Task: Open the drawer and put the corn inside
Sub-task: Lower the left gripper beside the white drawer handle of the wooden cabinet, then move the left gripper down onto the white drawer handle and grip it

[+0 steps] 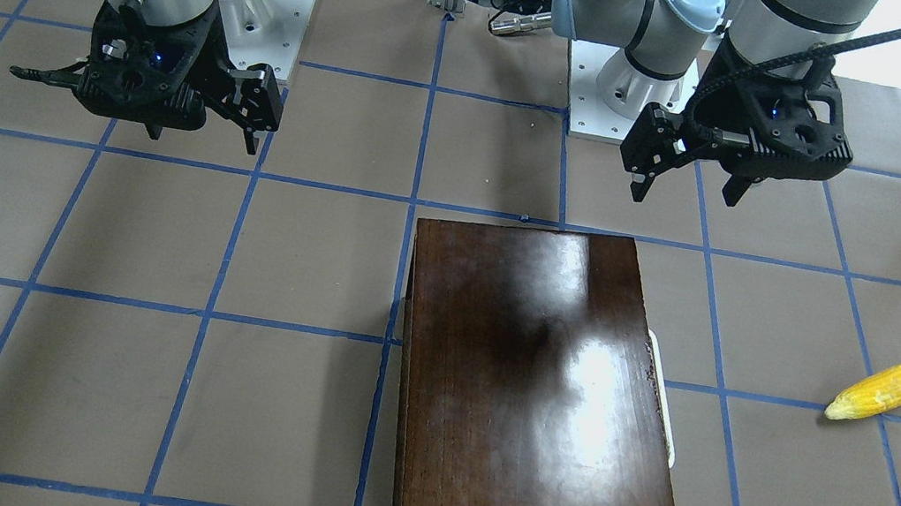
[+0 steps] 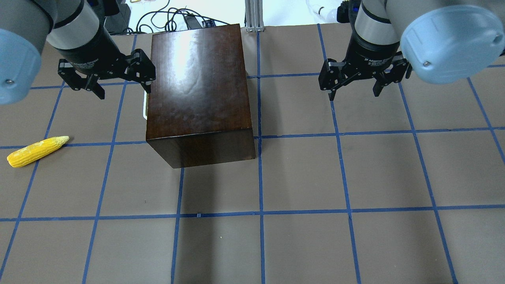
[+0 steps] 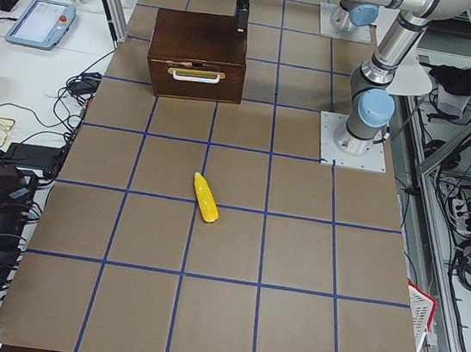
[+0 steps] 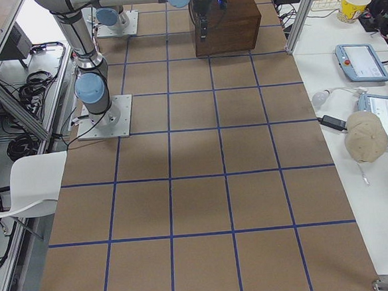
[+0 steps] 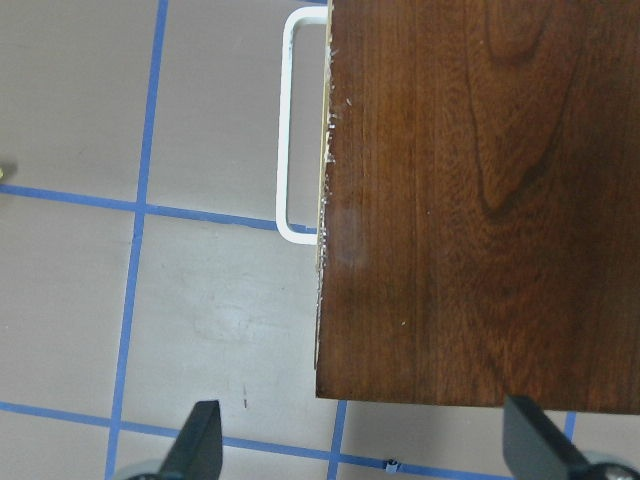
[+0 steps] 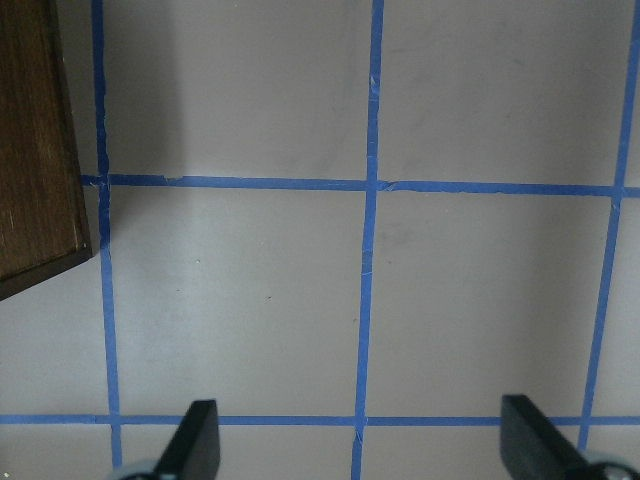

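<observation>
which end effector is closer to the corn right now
Left. The left end effector hovers over the edge of the box on the side where the corn lies; the right end effector hangs past the opposite side, farther off.

**What the cameras keep from you**

From overhead and from your side of the table, the box [image 1: 537,391] top covers the drawer [image 3: 193,86]. Only a sliver of the white handle [image 1: 662,392] peeks out, so you can't read the drawer front there. The box corner by your table edge is clipped by the frame's bottom. The left wrist view shows the whole handle but crops the box at its right. Of the left gripper [image 5: 360,445] and right gripper [image 6: 360,445], you get only fingertips [image 5: 198,440] along the bottom edge.
</observation>
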Available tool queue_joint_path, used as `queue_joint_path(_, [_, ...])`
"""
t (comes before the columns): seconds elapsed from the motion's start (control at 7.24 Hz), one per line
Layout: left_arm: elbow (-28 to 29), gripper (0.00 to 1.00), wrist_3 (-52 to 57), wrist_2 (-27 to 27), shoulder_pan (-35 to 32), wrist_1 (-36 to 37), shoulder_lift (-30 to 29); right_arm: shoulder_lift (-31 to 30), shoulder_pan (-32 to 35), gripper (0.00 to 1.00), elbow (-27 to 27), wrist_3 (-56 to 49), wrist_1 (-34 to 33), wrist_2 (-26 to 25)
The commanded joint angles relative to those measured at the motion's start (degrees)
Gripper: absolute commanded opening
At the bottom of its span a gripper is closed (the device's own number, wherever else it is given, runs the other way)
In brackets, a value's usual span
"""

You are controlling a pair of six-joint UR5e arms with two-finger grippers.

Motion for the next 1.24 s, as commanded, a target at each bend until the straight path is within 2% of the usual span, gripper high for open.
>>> queue_joint_path(0.0, [0.26, 1.00, 1.49, -0.49, 0.25, 0.05, -0.60, 0.00, 0.00, 1.00, 0.00, 0.00, 0.00, 0.00])
queue_joint_path(0.14, [1.66, 1.00, 7.76, -1.19, 1.03, 0.66, -1.83, 0.00, 0.00, 1.00, 0.00, 0.00, 0.00, 0.00])
queue_joint_path(0.41, [2.90, 1.00, 10.53, -7.93, 9.43, 0.41, -4.46, 0.00, 0.00, 1.00, 0.00, 0.00, 0.00, 0.00])
queue_joint_path(0.55, [2.73, 1.00, 15.59, -10.31, 11.74, 0.76, -6.21, 0.00, 0.00, 1.00, 0.00, 0.00, 0.00, 0.00])
queue_joint_path(0.69, [2.73, 1.00, 18.95, -10.25, 13.07, 1.28, -8.41, 0.00, 0.00, 1.00, 0.00, 0.00, 0.00, 0.00])
queue_joint_path(1.11, [1.85, 1.00, 21.17, -11.92, 14.92, 10.22, -17.02, 0.00, 0.00, 1.00, 0.00, 0.00, 0.00, 0.00])
